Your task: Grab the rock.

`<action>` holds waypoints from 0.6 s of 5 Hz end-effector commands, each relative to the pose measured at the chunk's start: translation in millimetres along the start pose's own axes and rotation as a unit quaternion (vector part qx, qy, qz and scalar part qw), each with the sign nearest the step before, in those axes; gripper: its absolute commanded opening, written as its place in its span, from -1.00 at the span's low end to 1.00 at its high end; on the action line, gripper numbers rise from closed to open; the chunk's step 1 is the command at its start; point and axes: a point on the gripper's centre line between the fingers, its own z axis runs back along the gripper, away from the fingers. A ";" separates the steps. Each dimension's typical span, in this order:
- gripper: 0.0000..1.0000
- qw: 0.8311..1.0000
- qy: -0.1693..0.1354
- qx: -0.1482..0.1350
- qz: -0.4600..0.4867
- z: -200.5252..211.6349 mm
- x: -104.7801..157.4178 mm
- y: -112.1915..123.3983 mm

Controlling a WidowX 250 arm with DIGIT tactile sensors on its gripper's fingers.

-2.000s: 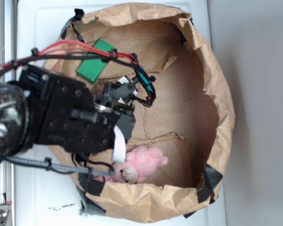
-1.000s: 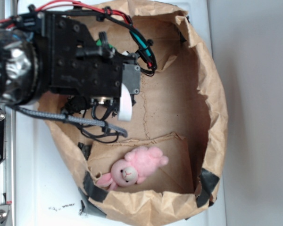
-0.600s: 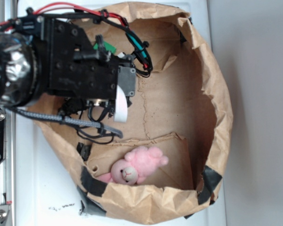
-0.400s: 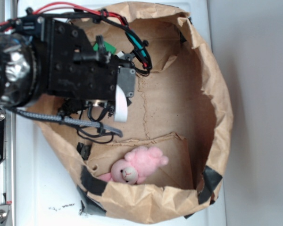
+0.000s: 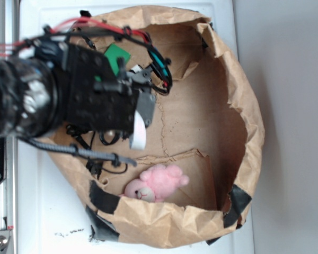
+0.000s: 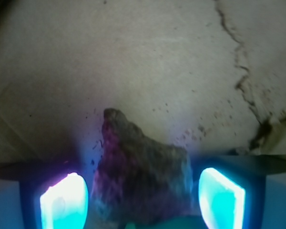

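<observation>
The rock (image 6: 143,183), a small, rough, mottled brown-grey stone tinged purple, lies on creased brown cardboard in the wrist view. Its pointed end aims toward the top of the frame, its broad base toward the bottom edge; the exterior view does not show it.

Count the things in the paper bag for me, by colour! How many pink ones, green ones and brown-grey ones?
Pink: 1, the plush toy
Green: 1, the flat block, partly hidden behind the arm
Brown-grey: 1, the rock, seen only in the wrist view, between the fingers of the gripper
Total: 3
</observation>
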 end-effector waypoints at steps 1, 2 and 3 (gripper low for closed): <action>1.00 1.000 -0.004 0.009 -0.002 4.3 16.4 -4.5; 1.00 1.000 -0.003 0.007 -0.002 4.5 17.0 -4.8; -1.00 1.000 0.001 0.005 0.013 4.6 16.4 -4.2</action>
